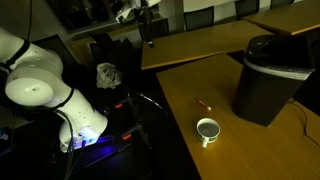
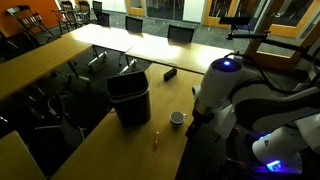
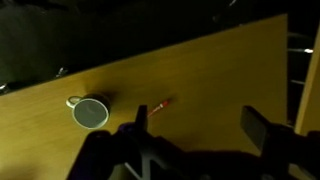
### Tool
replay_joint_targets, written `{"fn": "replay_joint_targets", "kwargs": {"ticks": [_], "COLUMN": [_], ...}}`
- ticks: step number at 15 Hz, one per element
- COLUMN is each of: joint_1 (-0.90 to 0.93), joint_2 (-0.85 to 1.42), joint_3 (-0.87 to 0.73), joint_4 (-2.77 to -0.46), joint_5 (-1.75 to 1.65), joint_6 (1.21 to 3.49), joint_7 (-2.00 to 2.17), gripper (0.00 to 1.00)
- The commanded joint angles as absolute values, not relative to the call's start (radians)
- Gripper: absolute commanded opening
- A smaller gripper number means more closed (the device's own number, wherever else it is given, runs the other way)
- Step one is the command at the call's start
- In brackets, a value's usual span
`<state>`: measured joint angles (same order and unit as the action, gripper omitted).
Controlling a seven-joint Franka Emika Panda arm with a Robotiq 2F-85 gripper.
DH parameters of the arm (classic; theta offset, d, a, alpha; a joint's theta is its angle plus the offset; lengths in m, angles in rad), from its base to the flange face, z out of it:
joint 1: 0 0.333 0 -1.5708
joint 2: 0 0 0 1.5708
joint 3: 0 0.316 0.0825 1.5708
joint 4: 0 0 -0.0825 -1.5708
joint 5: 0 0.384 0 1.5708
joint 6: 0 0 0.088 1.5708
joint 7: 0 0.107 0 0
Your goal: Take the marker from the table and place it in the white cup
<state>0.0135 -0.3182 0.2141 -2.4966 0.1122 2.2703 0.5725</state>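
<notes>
The marker (image 1: pixel 203 103), a thin reddish-orange stick, lies flat on the brown wooden table (image 1: pixel 180 95). It also shows in an exterior view (image 2: pixel 156 139) and in the wrist view (image 3: pixel 158 105). The white cup (image 1: pixel 207 130) stands upright on the table a short way from the marker; it also shows in an exterior view (image 2: pixel 177 119) and the wrist view (image 3: pixel 89 111), handle to its left there. My gripper (image 3: pixel 198 122) is open and empty, high above the table. The marker lies by the left finger in the wrist view.
A big black bin (image 1: pixel 268 78) stands on the table near the cup; it also shows in an exterior view (image 2: pixel 129 98). More tables and chairs (image 2: pixel 140 25) stand behind. The table edge (image 3: pixel 150 55) runs diagonally across the wrist view.
</notes>
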Motion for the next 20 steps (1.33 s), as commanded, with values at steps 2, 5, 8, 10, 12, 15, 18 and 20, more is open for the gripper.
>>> {"fn": "replay_joint_targets", "kwargs": {"ticks": [2, 5, 8, 10, 12, 15, 18, 20], "joint_1": [-0.044, -0.022, 0.07, 0.133, 0.195, 0.209, 0.223, 0.215], "joint_2": [-0.061, 0.135, 0.31, 0.412, 0.479, 0.488, 0.487, 0.507], "joint_3": [0.219, 0.137, -0.011, -0.088, -0.151, -0.159, -0.167, -0.168], "joint_4": [-2.436, -2.364, -2.257, -2.181, -2.128, -2.137, -2.128, -2.113], "joint_5": [0.002, -0.139, -0.231, -0.196, -0.166, -0.158, -0.157, -0.147], "joint_6": [2.539, 2.675, 2.723, 2.718, 2.701, 2.714, 2.701, 2.712], "joint_7": [0.84, 1.066, 1.27, 1.357, 1.45, 1.402, 1.411, 1.413], "gripper": [1.0, 1.0, 1.0, 1.0, 1.0, 1.0, 1.0, 1.0]}}
